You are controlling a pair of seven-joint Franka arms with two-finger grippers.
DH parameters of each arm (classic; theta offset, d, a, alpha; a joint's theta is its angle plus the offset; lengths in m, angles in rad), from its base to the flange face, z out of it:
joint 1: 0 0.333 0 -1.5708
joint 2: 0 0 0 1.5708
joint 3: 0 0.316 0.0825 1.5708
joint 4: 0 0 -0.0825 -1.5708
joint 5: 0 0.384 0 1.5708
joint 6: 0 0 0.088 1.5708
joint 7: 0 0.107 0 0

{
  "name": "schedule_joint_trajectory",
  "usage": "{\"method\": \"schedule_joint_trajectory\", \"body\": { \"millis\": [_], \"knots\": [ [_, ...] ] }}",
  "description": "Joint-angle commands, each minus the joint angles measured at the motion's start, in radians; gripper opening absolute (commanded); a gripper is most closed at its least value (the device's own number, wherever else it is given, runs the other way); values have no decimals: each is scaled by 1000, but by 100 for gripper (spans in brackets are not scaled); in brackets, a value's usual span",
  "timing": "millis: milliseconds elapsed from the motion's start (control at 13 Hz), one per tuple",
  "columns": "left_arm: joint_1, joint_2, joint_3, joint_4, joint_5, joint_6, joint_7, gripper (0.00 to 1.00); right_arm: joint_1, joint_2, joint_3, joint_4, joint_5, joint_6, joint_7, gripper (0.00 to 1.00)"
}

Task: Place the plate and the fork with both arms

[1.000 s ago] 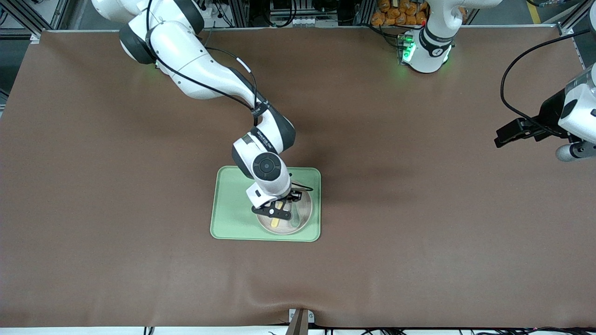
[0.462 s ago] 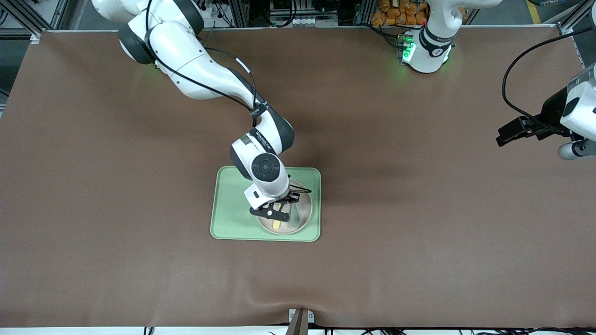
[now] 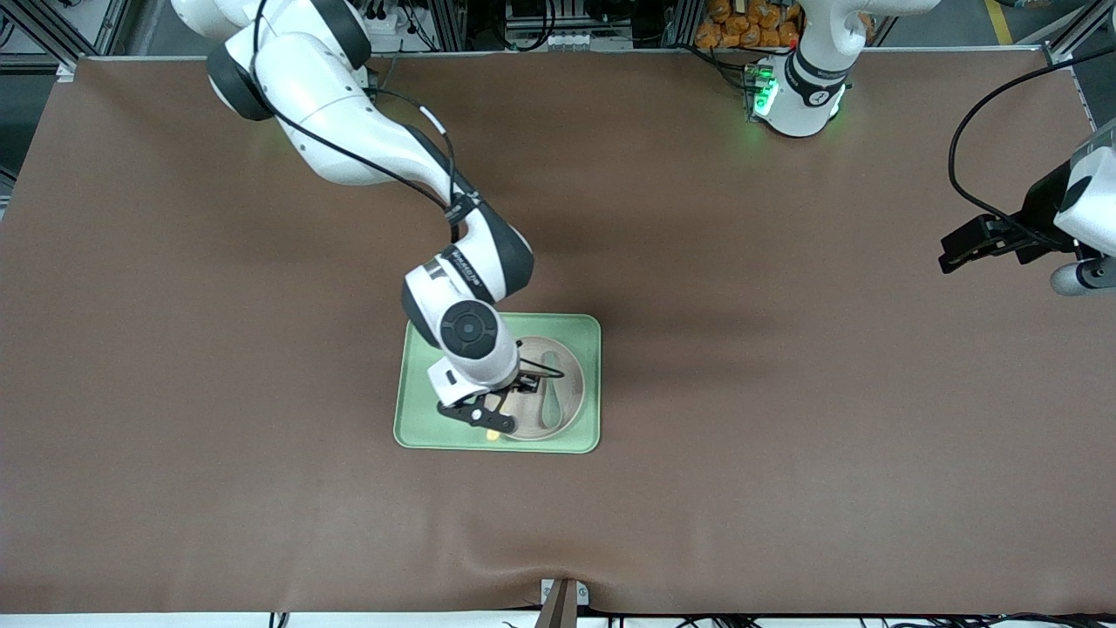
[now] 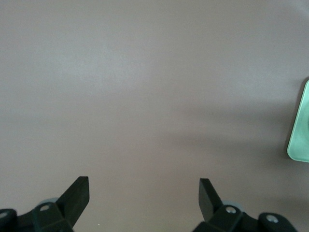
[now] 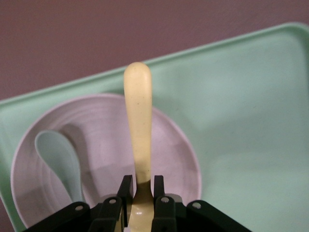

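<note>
My right gripper (image 3: 493,410) is shut on the pale yellow fork (image 3: 493,431) and holds it over the edge of the beige-pink plate (image 3: 567,384), above the light green tray (image 3: 418,384). In the right wrist view the fork's handle (image 5: 138,121) sticks out past my closed fingers (image 5: 127,186) over the plate (image 5: 178,145). A grey-green spoon (image 3: 550,410) lies in the plate and also shows in the right wrist view (image 5: 60,162). My left gripper (image 4: 143,193) is open and empty, up over bare table at the left arm's end (image 3: 963,249).
The brown mat (image 3: 785,392) covers the table. A corner of the green tray (image 4: 300,130) shows at the edge of the left wrist view. A small bracket (image 3: 562,597) sits at the table edge nearest the front camera.
My right gripper has lifted the fork off the plate and moved toward the right arm's end, over the plate's rim. My left gripper has drifted slightly toward the table's end.
</note>
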State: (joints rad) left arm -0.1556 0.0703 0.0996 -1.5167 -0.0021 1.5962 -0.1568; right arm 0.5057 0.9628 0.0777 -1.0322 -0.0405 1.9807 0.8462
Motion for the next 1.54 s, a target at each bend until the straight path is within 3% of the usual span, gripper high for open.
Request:
{"method": "schedule_joint_trajectory", "body": {
  "millis": [0, 308, 615, 769, 1000, 1077, 1154, 1231, 1308, 1462],
  "knots": [
    [27, -43, 0, -20, 24, -10, 42, 100, -44, -30, 21, -19, -7, -22, -102, 0],
    [41, -37, -4, -13, 22, -13, 43, 100, -128, -94, 25, -146, -7, -8, -211, 0],
    [21, -17, -8, 12, 24, -2, 40, 100, -159, -179, 25, -350, -7, 147, -275, 0],
    [19, -10, -9, 13, 21, -2, 42, 100, -176, -193, 27, -350, -6, 136, -294, 0],
    [16, -14, -33, 13, 25, -2, 40, 100, -196, -225, 28, -342, -4, 103, -300, 14],
    [15, -12, -38, 15, 27, -2, 40, 100, -205, -236, 28, -341, -4, 92, -300, 23],
    [13, -10, -40, 15, 27, -2, 40, 100, -223, -252, 30, -339, -1, 78, -305, 50],
    [13, -6, -44, 15, 27, -2, 40, 100, -243, -271, 30, -341, 4, 72, -320, 86],
    [11, 3, -47, 15, 27, -1, 40, 100, -265, -292, 28, -341, 16, 60, -344, 100],
    [11, 5, -52, 15, 24, 8, 40, 100, -332, -343, 30, -339, 24, 20, -441, 100]
  ]
}}
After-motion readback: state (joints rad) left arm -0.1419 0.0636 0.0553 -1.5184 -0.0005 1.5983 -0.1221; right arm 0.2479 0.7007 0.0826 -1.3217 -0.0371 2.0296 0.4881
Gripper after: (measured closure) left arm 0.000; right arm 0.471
